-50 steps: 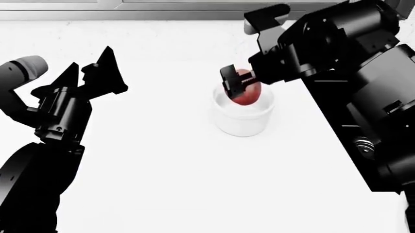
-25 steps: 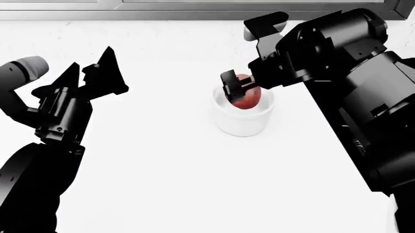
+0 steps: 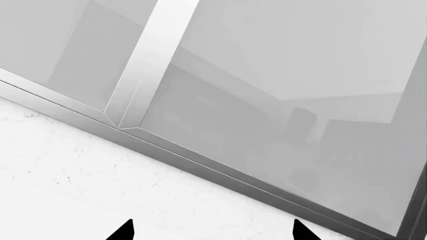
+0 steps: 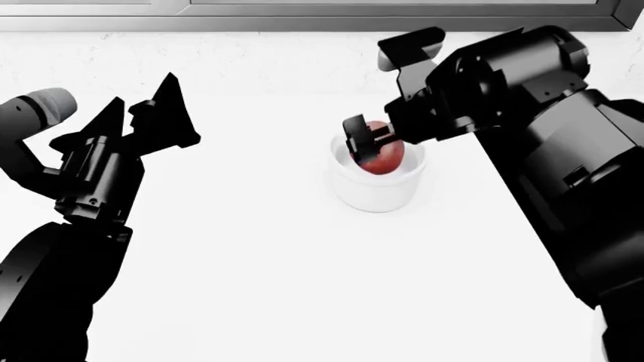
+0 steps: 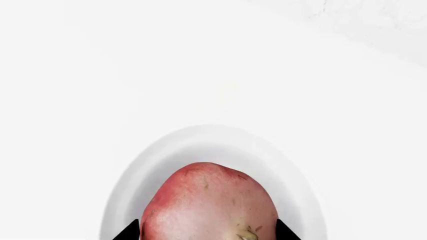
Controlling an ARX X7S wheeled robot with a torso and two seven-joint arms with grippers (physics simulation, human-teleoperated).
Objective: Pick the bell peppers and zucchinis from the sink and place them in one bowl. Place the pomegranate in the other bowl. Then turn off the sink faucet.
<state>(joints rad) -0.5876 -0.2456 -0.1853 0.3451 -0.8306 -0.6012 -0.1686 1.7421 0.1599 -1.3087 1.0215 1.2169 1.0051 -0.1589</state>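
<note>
While the right pincer (image 4: 370, 145) grips the pomegranate (image 4: 382, 154) between its fingers, the fruit sits just over the mouth of the white bowl (image 4: 375, 188) directly below it on the tabletop (image 4: 262, 271), and the left pincer (image 4: 151, 105), well apart, stands released with nothing between its tips.

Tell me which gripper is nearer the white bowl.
Right. The right gripper holds the pomegranate over the white bowl; the left gripper is open, far off to the side.
</note>
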